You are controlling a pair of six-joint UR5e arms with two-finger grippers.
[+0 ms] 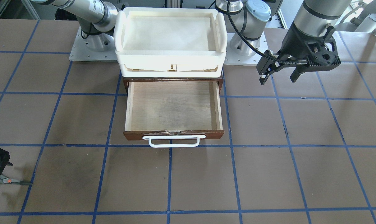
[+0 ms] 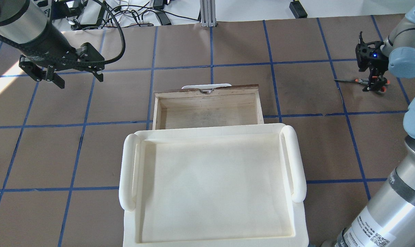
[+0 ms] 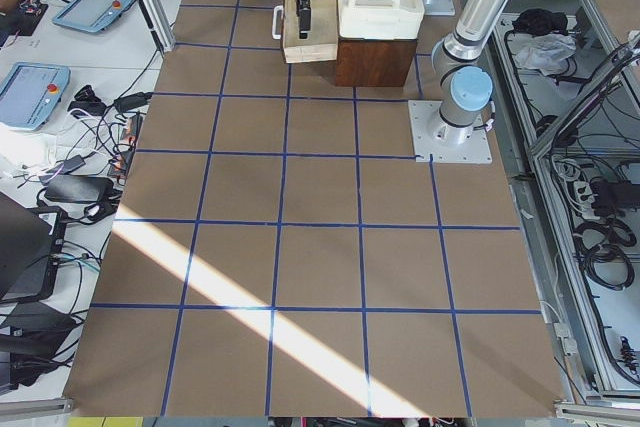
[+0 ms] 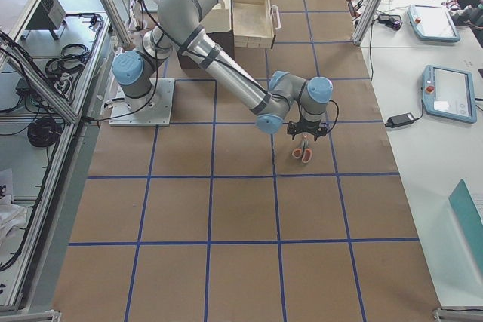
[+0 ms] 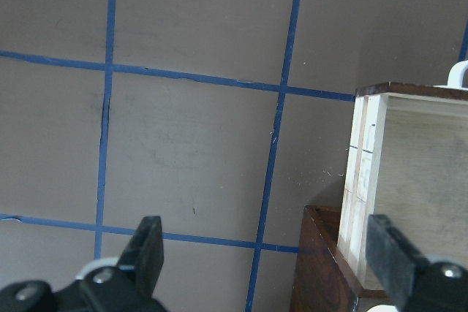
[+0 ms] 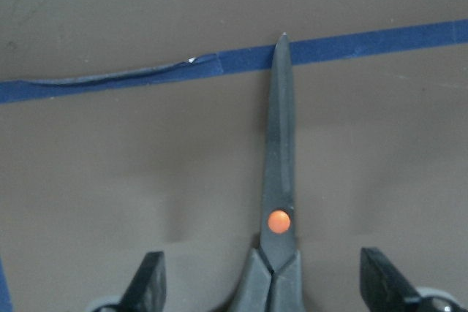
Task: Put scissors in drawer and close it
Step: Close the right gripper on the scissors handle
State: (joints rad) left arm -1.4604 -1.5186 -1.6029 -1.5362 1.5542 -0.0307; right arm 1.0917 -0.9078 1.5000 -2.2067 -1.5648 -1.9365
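The scissors [image 6: 278, 202] lie flat on the brown table, blade tip on a blue tape line. They also show in the overhead view [image 2: 356, 81] at far right and in the front view [image 1: 12, 181] at far left. My right gripper [image 6: 267, 286] is open, low over the handle end, one finger [image 6: 150, 283] on each side; it also shows in the overhead view [image 2: 374, 75]. The drawer [image 1: 172, 105] is pulled out and empty, white loop handle [image 1: 174, 141] in front. My left gripper [image 1: 279, 77] is open and empty, hovering beside the drawer.
A white plastic tray [image 1: 171, 59] sits on top of the dark wooden cabinet [image 1: 124, 82] that holds the drawer, between the two arm bases. The drawer's side wall [image 5: 365, 180] shows in the left wrist view. Blue tape lines grid the table.
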